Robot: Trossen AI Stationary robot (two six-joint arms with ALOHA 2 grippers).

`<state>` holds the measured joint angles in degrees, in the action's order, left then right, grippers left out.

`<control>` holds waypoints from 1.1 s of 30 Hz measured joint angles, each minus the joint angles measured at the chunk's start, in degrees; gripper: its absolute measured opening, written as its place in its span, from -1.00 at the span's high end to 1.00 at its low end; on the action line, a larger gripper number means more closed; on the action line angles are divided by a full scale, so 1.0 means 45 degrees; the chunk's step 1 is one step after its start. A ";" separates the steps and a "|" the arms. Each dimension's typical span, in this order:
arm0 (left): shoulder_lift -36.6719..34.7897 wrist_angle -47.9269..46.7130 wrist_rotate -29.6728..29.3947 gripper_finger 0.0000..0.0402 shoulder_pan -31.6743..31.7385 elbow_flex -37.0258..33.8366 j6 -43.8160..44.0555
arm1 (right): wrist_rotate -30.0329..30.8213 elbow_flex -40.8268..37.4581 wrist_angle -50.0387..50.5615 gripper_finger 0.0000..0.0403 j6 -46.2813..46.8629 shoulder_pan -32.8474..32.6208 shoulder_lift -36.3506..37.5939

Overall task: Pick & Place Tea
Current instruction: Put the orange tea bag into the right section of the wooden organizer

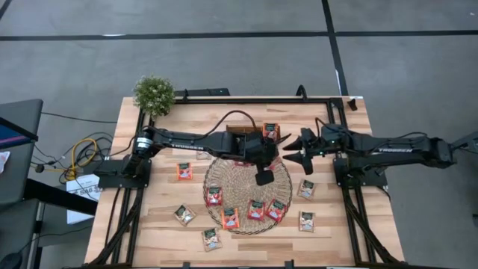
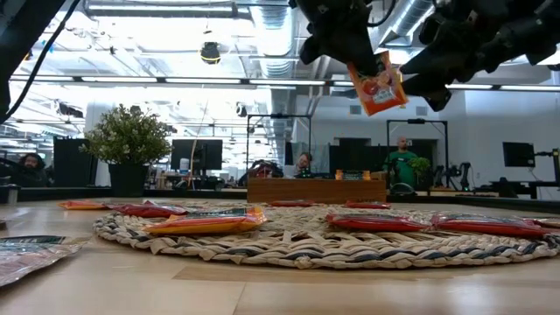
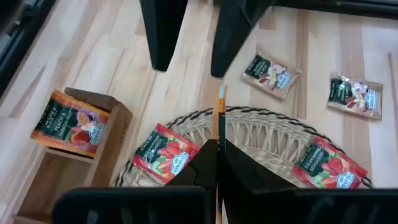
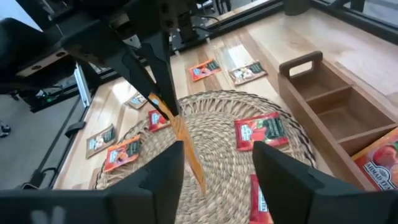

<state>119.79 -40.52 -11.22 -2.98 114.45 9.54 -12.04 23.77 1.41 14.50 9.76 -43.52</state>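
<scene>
An orange tea sachet [image 2: 378, 85] hangs in the air, pinched at its top edge by the closed fingers of the left gripper [image 2: 343, 54], above the round woven mat [image 1: 248, 193]. The right gripper [image 4: 217, 163] is just beside it with its fingers apart, one on each side of the sachet's edge and not touching it. More sachets [image 1: 256, 210] lie flat on the mat below both grippers, and the wooden tray [image 4: 339, 102] stands beside the mat.
</scene>
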 joint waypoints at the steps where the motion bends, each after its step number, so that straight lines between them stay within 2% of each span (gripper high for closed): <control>1: 0.0000 0.0050 -0.0003 1.00 0.0000 0.0000 0.0005 | -0.0002 0.0000 -0.0133 0.02 0.0000 0.0000 -0.0094; 7: 0.0000 0.0025 -0.0015 1.00 0.0000 0.0000 0.0005 | -0.0002 0.0000 -0.0849 -0.07 -0.0004 0.0000 -0.0480; 27: 0.0049 0.0111 -0.0051 1.00 0.0092 -0.0005 0.0010 | -0.1025 0.0425 -0.1682 -0.04 0.0102 -0.0011 -0.1026; 33: 0.0049 -0.0088 -0.0569 1.00 0.0092 -0.0005 0.0000 | -0.1047 0.0466 -0.1667 -0.03 0.0102 -0.0317 -0.1022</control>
<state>120.01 -40.91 -13.78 -2.57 114.43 9.54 -16.76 25.87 -6.09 14.96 8.33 -48.12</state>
